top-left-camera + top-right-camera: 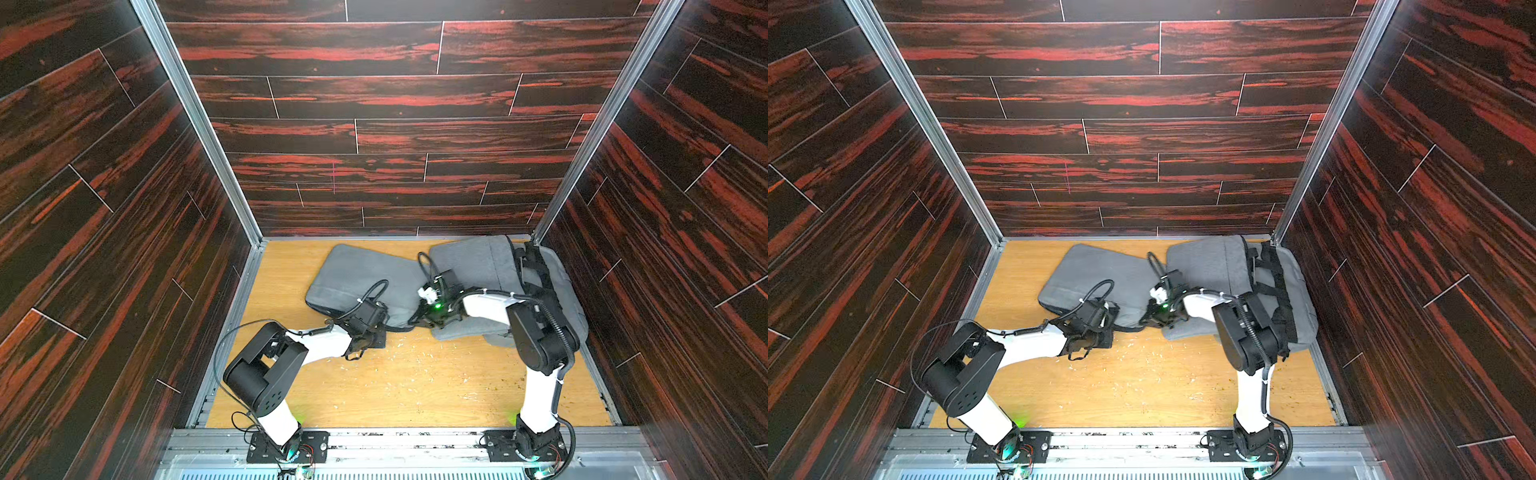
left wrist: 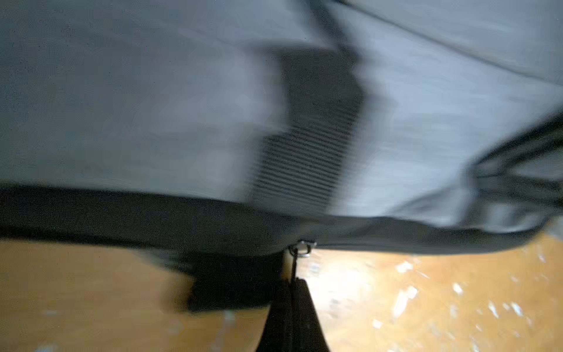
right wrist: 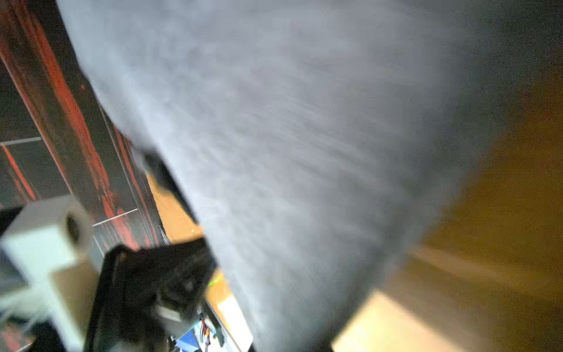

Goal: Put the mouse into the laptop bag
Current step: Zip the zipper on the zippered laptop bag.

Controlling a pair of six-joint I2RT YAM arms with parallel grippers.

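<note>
The bag (image 1: 357, 276) lay flat at the back of the worktop (image 1: 415, 386), just beside a backpack (image 1: 478, 262) on its right. The left tool (image 2: 293, 286) sat at the bag's near edge, jaws together, pinched on the zip pull (image 2: 295, 266). The right tool (image 1: 417, 318) was at the bag's near right corner, next to the backpack, jaws together. Its wrist view was blurred grey cloth, so whether it gripped fabric could not be told. The mouse showed in no view.
</note>
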